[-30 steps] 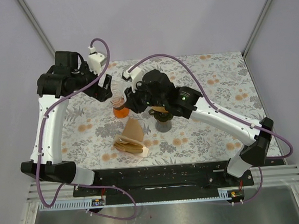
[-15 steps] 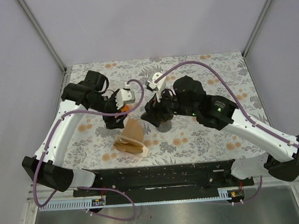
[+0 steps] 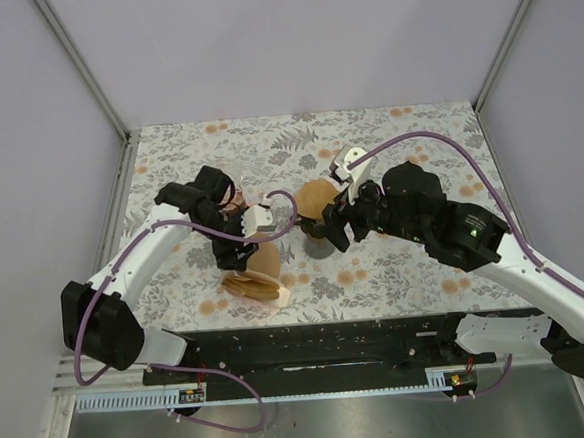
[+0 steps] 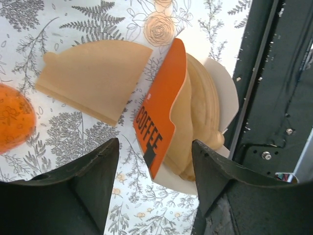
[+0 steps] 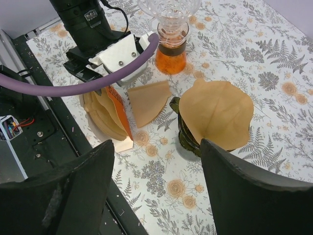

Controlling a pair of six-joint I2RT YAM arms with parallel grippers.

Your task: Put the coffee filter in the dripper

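The dark green dripper stands mid-table with a brown coffee filter sitting in its cone, spread wide above the rim; the same coffee filter shows from above. My right gripper hangs open just to the right of the dripper, nothing between its fingers. My left gripper is open above the pack of filters with its orange "COFFEE" card, touching neither. A single loose filter lies flat beside the pack.
A glass flask of orange liquid stands behind the loose filter, close to the left arm. The black front rail runs right next to the pack. The right arm reaches in from the right.
The right gripper has opened and drawn back, leaving the filter in the dripper. The left arm swung down from the flask to above the filter pack, its jaws narrowing somewhat.
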